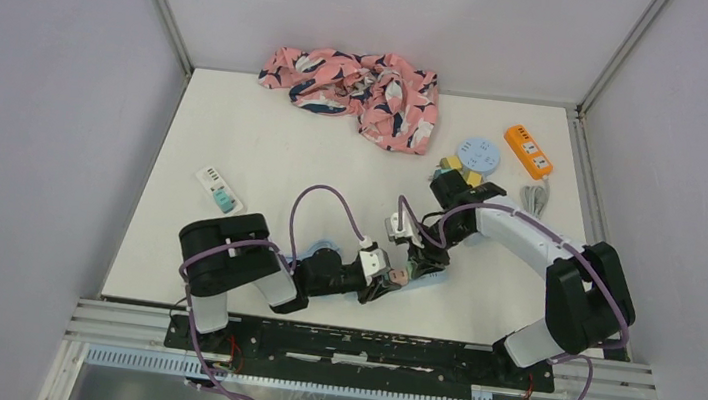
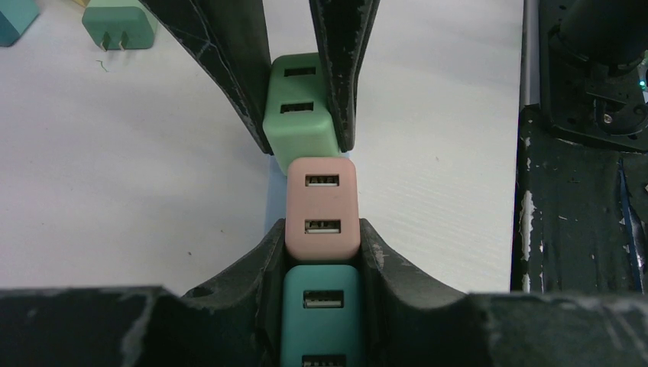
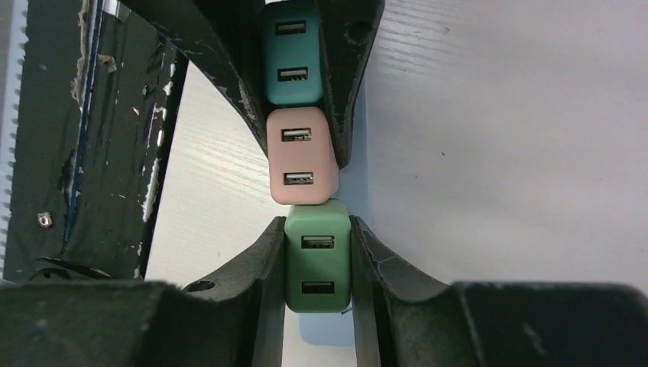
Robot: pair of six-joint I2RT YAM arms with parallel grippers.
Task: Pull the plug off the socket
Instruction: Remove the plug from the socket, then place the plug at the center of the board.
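Because the green plug (image 3: 317, 264) is seated hard against the pink plug (image 3: 302, 157) on the pale blue socket strip (image 3: 325, 330), a tilted or jerked pull could drag the neighbour out or lift the whole strip, and the smooth casing could slip from the pinch. The green plug, at the end of the row, is clamped between the fingers of the right gripper (image 3: 317, 222), while the left gripper (image 2: 321, 225) is closed about the teal plug (image 2: 321, 313), its tips reaching onto the pink one.

Table (image 1: 235, 146): floral cloth (image 1: 353, 87), orange strip (image 1: 528, 150), blue disc (image 1: 479, 156), socket strip (image 1: 434, 279).
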